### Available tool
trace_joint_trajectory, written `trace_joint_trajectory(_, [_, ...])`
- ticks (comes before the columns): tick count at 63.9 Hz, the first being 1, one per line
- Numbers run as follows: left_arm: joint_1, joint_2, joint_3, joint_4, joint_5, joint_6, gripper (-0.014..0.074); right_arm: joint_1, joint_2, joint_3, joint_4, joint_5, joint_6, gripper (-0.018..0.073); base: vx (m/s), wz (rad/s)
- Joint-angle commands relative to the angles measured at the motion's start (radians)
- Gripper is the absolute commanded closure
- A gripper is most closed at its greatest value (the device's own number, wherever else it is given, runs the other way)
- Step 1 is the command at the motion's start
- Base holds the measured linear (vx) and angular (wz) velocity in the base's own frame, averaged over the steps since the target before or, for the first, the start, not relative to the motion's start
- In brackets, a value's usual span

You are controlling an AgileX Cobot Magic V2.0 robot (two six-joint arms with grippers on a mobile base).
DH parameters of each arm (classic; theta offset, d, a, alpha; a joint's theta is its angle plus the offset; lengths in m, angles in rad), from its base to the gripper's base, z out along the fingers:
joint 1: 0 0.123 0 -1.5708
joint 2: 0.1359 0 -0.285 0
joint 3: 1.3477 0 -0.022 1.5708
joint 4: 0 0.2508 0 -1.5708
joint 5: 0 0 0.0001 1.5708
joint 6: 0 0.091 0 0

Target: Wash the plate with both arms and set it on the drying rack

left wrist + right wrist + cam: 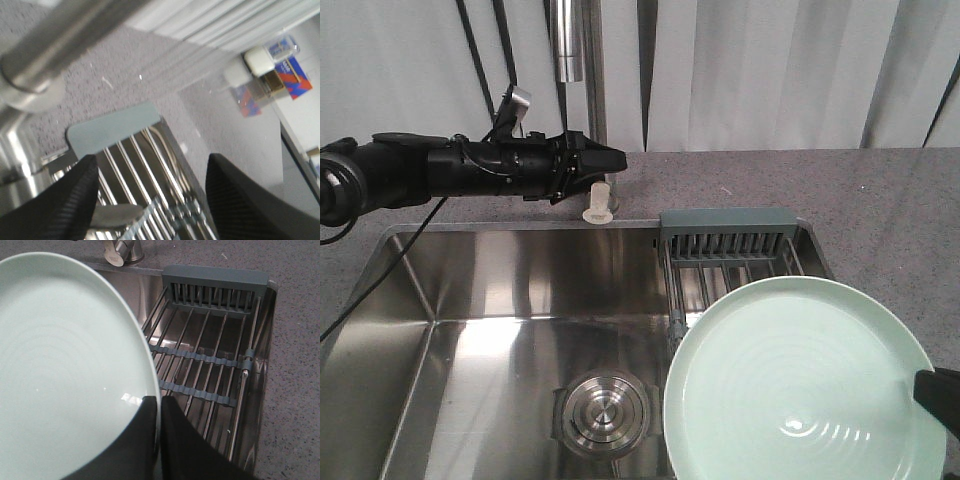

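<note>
Right tool (159, 412) is clamped on the rim of the mint plate (790, 380). Plate sits lower right in the front view, held above the near end of the drying rack (725, 245). Left tool (610, 160) has fingers apart, upper left beside the faucet (592, 70). Probably the rinse step: hold the rim firmly and drain toward the sink (500, 300). Blue-orange packs (280, 75) at upper right of the left wrist view: print too blurred to read.

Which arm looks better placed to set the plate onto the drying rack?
The right, I'd say. The right gripper pinches the plate at its rim, right by the drying rack. The left gripper is open and empty, off by the tap.
</note>
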Motion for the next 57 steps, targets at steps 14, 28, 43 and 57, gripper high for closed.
trace_joint_trajectory(14, [-0.015,-0.06,-0.027,0.073,0.224,-0.076,0.0157,-0.007,0.004,-0.027,0.021,-0.063,-0.002,0.0564,0.0,0.0])
trace_joint_trajectory(28, [0.017,-0.061,-0.084,0.073,0.205,-0.08,0.0181,-0.007,0.004,-0.027,0.021,-0.063,-0.002,0.0564,0.0,0.0])
trace_joint_trajectory(43, [0.111,-0.066,-0.182,0.131,0.207,-0.172,0.0401,-0.007,0.004,-0.027,0.021,-0.063,-0.002,0.0564,0.0,0.0])
trace_joint_trajectory(57, [0.217,-0.123,-0.213,0.38,0.271,-0.32,0.0605,-0.007,0.004,-0.027,0.021,-0.063,-0.002,0.0564,0.0,0.0])
